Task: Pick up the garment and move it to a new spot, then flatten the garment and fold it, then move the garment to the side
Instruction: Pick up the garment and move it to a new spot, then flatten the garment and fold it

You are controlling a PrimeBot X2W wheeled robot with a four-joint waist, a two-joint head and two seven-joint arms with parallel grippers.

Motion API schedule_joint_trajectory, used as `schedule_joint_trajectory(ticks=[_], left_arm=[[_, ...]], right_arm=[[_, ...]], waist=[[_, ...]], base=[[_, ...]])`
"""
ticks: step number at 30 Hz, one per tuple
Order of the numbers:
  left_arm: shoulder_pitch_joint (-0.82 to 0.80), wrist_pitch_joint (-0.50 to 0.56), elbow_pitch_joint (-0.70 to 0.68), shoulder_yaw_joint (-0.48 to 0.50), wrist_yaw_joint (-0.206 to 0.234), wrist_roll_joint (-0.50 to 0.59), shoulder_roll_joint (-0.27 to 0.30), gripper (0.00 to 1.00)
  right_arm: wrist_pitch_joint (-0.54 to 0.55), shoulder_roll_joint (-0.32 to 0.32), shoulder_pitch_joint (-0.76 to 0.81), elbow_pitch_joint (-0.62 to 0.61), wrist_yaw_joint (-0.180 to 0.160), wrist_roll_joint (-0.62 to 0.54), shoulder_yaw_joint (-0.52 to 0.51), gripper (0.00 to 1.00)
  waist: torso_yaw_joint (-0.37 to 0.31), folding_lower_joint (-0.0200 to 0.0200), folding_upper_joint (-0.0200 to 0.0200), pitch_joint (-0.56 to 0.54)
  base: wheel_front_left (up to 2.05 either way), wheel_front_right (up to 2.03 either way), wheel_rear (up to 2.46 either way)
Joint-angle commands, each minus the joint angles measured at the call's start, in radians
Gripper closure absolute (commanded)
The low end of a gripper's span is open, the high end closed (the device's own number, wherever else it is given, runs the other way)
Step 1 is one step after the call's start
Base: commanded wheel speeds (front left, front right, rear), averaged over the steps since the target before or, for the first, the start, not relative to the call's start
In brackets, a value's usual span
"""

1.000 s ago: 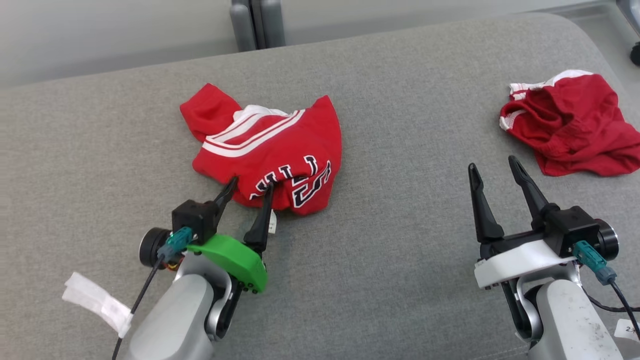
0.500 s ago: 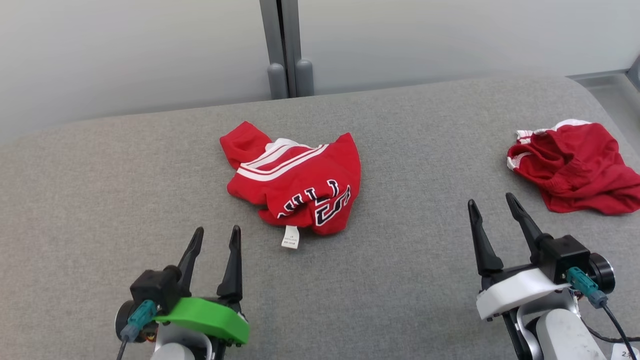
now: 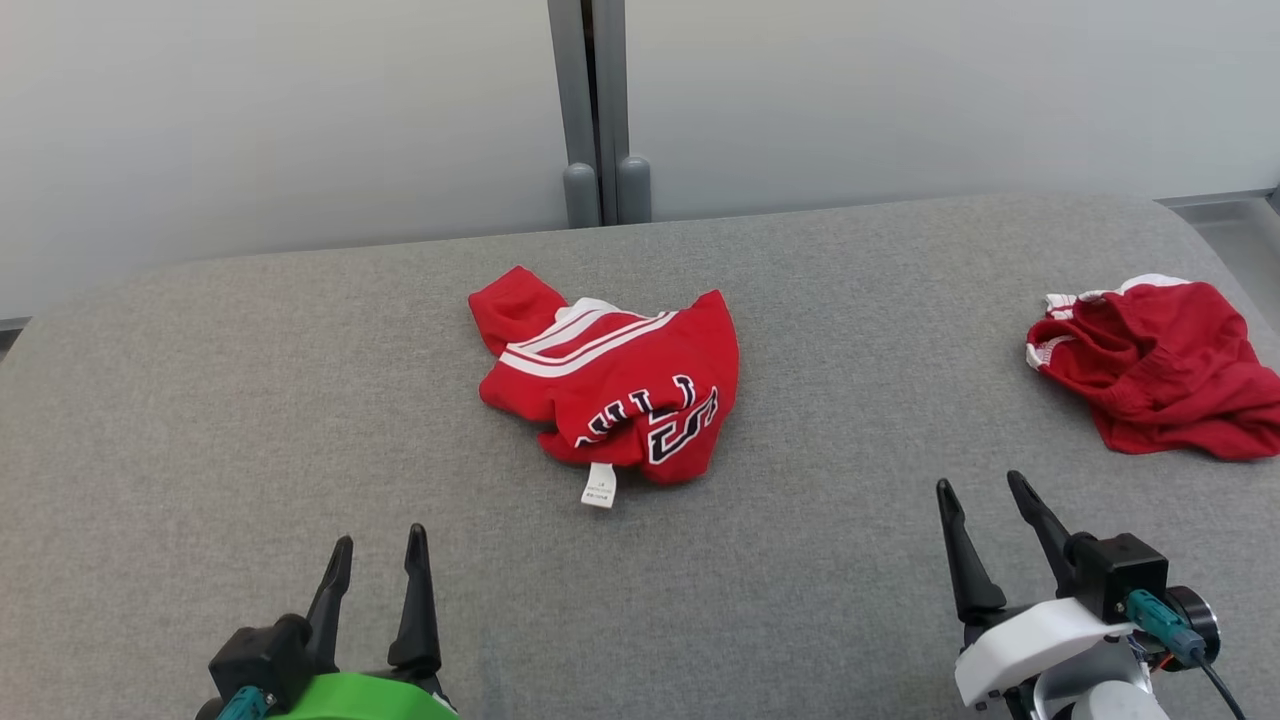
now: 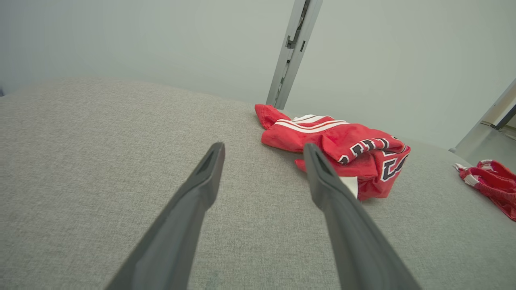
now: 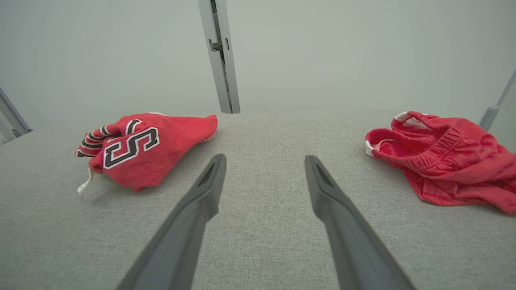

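— Where's the shirt?
— The red T-shirt (image 3: 615,390) lies crumpled in a heap near the middle of the grey fabric-covered surface (image 3: 200,400). Its navy lettering faces up, the white stripes lie toward the far side, and the small white care tag (image 3: 598,486) sticks out at its near edge.
— Is anything holding it?
— No. The left gripper (image 3: 380,535) hovers by the front edge, short of the tag, fingers spread and empty. The right gripper (image 3: 978,482) is off to the right, fingers apart too, nothing between them.
— And the other red thing?
— Red shorts (image 3: 1160,365), bunched at the far right, well apart from the shirt.
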Motion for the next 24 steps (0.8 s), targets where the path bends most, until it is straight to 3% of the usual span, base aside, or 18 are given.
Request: schedule_joint_trajectory(ticks=[1,24], left_arm=[[0.013,0.000,0.000,0.006,-0.010,0.013,-0.006,0.00],[0.000,0.000,0.017,0.036,-0.034,0.026,-0.021,0.00]], right_arm=[[-0.004,-0.003,0.007,0.010,-0.002,0.011,-0.003,0.00],[-0.004,-0.003,-0.023,0.052,-0.002,-0.001,-0.022,0.00]], waist=[[0.000,0.0001,-0.0001,0.000],[0.011,0.0001,-0.0001,0.008]], base=[[0.00,0.00,0.00],[0.00,0.00,0.00]])
